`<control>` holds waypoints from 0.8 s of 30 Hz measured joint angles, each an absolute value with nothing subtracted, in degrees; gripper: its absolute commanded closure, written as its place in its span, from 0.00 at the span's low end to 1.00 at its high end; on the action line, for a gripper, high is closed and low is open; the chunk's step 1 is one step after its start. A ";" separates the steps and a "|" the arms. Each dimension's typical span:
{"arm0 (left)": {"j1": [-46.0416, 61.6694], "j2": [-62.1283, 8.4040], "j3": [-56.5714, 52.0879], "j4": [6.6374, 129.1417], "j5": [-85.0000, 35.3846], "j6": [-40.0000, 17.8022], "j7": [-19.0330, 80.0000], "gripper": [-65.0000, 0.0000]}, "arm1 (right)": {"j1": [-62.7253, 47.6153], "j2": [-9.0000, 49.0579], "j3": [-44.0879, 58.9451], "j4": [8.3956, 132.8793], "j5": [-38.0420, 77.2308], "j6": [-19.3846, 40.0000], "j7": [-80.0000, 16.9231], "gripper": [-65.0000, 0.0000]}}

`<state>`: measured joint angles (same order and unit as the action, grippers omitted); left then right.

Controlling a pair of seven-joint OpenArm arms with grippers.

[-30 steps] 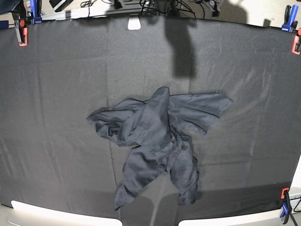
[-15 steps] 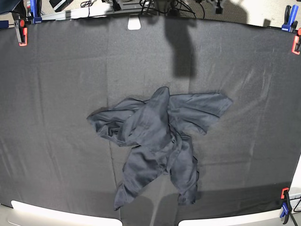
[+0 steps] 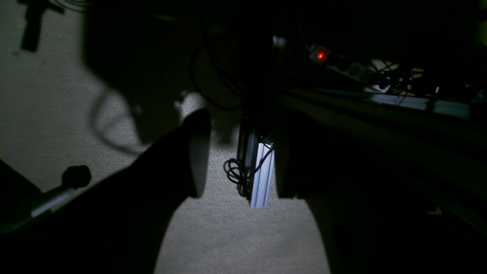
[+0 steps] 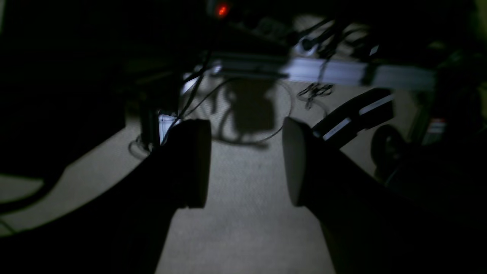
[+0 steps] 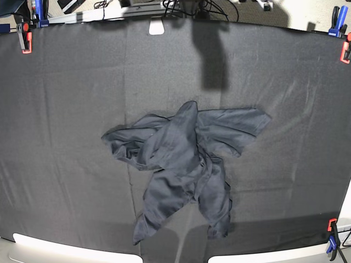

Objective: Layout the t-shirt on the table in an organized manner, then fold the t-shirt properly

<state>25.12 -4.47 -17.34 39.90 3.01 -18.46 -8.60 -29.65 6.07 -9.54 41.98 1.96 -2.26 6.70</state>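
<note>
Black-clothed table (image 5: 66,109) bears crumpled t-shirt (image 5: 184,164), sprawled diagonally; both tools (image 3: 237,152) (image 4: 245,163) gape empty.

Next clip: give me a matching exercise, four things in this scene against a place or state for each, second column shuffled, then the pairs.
1. t-shirt
2. table
3. left gripper
4. right gripper

A. open over pale floor, an aluminium rail end between its fingers
B. crumpled near the middle
C. open over bare pale floor, a cable loop beyond
D. covered in black cloth

Pairs: 1-B, 2-D, 3-A, 4-C

Red clamps (image 5: 24,43) and blue clamps (image 5: 335,21) sit at the corners; cables (image 5: 189,6) lie beyond.
</note>
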 measured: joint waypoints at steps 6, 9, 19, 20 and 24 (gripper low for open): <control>26.65 -4.47 -17.34 40.88 2.98 -18.48 -8.56 0.62 | -35.05 6.42 -9.54 50.87 1.98 -2.24 6.63 0.55; 27.29 -4.47 -17.34 41.91 2.79 -18.48 -8.60 0.62 | -37.43 7.31 -9.54 54.98 3.51 -2.17 6.55 0.55; 34.89 -4.49 -17.30 53.71 -1.72 -18.46 -8.40 0.62 | -46.87 14.04 -9.54 67.09 6.46 -2.22 5.58 0.55; 35.77 -4.49 -17.30 55.05 -1.69 -18.55 -8.38 0.62 | -47.92 14.61 -9.50 68.49 6.46 -2.24 5.54 0.55; 38.87 -4.67 -17.30 60.53 -1.69 -18.55 -8.36 0.62 | -52.51 17.08 -9.54 74.96 8.67 -2.22 5.56 0.55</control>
<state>38.87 -4.67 -17.30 60.53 -1.69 -18.55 -8.36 -52.51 17.08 -9.54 74.96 8.67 -2.22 5.56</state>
